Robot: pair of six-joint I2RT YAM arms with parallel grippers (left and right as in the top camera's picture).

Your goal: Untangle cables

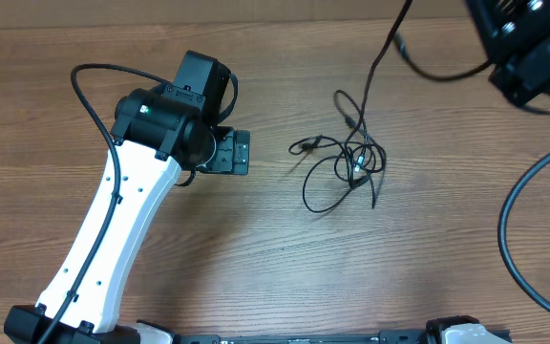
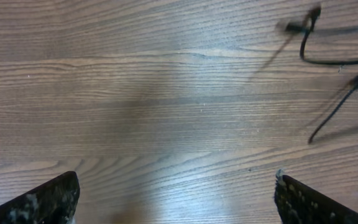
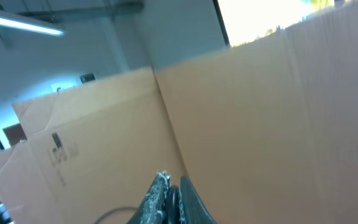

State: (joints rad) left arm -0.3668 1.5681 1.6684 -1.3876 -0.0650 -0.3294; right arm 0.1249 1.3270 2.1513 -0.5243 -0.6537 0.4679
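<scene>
The cables [image 1: 351,158] are thin black cords bunched in a loose tangle right of the table's middle. One strand [image 1: 382,57] rises from the bunch up past the top edge, toward my raised right arm [image 1: 533,48]. My right gripper [image 3: 173,183] is shut on a thin dark cable and points at a cardboard wall. My left gripper [image 1: 240,153] is open and empty, well above bare wood to the left of the tangle. In the left wrist view its fingers [image 2: 176,199] are wide apart, and cable ends [image 2: 328,59] lie at the upper right.
The wooden table [image 1: 256,248] fills the overhead view. Thick black arm wires loop at the right edge [image 1: 514,229] and near the left arm [image 1: 94,96]. A cardboard wall [image 3: 241,112] stands behind the table.
</scene>
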